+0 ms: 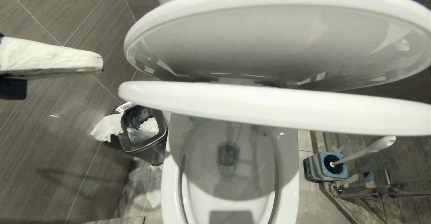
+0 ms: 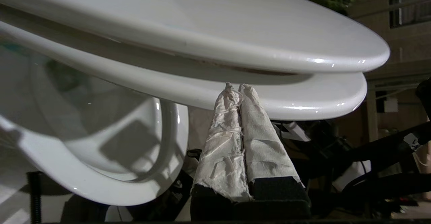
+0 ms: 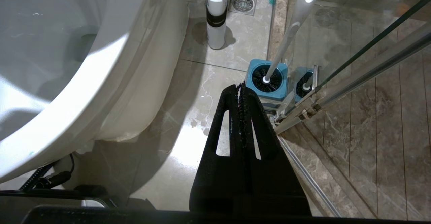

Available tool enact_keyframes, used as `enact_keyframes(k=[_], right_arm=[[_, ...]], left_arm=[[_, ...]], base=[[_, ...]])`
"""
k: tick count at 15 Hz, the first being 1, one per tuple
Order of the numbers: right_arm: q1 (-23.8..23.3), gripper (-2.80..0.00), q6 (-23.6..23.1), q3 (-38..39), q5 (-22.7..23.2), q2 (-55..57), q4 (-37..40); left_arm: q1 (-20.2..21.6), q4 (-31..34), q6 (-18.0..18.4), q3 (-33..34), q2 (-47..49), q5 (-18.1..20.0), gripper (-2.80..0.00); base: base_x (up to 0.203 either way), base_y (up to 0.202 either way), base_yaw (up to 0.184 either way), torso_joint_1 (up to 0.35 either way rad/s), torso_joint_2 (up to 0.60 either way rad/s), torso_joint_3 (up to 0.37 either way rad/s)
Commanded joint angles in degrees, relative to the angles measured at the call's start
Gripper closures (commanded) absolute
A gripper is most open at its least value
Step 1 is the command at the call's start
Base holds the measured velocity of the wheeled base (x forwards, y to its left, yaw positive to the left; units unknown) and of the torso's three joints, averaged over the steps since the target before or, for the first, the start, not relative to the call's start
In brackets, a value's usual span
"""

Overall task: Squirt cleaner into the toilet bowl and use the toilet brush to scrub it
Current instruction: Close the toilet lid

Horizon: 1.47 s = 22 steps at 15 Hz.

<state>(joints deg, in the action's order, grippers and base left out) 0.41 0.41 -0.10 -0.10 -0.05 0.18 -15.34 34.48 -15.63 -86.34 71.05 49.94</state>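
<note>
Left gripper [image 1: 97,62], paper-wrapped fingers pressed together and holding nothing, hangs in front of the wall tiles left of the toilet; in its wrist view the tips sit just under the seat [image 2: 303,99] edge, contact unclear. Seat and lid [image 1: 276,42] stand raised, toilet bowl [image 1: 232,170] open, no cleaner visible in it. Looks like the prep step. Toilet brush [image 1: 367,150] sits in its holder [image 1: 323,168] on the floor right of the bowl. Right gripper [image 3: 241,89] clamped empty short of that holder. Next: fetch the white bottle [image 3: 215,18] standing on the floor beyond it
</note>
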Motion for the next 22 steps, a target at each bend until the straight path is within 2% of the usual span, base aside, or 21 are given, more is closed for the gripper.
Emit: enact_keyframes(k=[1, 3, 7, 11, 15, 22], right_arm=[[0.0, 0.0, 0.0, 0.0, 0.0, 0.0, 0.0], [0.0, 0.0, 0.0, 0.0, 0.0, 0.0, 0.0], [0.0, 0.0, 0.0, 0.0, 0.0, 0.0, 0.0], [0.0, 0.0, 0.0, 0.0, 0.0, 0.0, 0.0], [0.0, 0.0, 0.0, 0.0, 0.0, 0.0, 0.0], [0.0, 0.0, 0.0, 0.0, 0.0, 0.0, 0.0]], left_arm=[[1.3, 0.5, 0.1, -0.8, -2.1, -2.1, 0.0], [1.3, 0.5, 0.4, -0.9, -2.0, -4.9, 0.0], [0.9, 0.9, 0.4, -0.9, -2.0, -5.3, 0.0], [-0.4, 2.1, 0.7, -0.4, -2.5, -8.4, 0.0], [-0.5, 4.2, 0.7, -0.5, -3.3, -8.2, 0.0], [-0.6, 4.2, 0.9, -1.3, -3.6, -8.2, 0.0]], base=[[0.0, 0.0, 0.0, 0.0, 0.0, 0.0], [0.0, 0.0, 0.0, 0.0, 0.0, 0.0], [0.0, 0.0, 0.0, 0.0, 0.0, 0.0], [0.0, 0.0, 0.0, 0.002, 0.0, 0.092], [0.0, 0.0, 0.0, 0.004, 0.0, 0.192], [0.0, 0.0, 0.0, -0.001, 0.0, 0.208]])
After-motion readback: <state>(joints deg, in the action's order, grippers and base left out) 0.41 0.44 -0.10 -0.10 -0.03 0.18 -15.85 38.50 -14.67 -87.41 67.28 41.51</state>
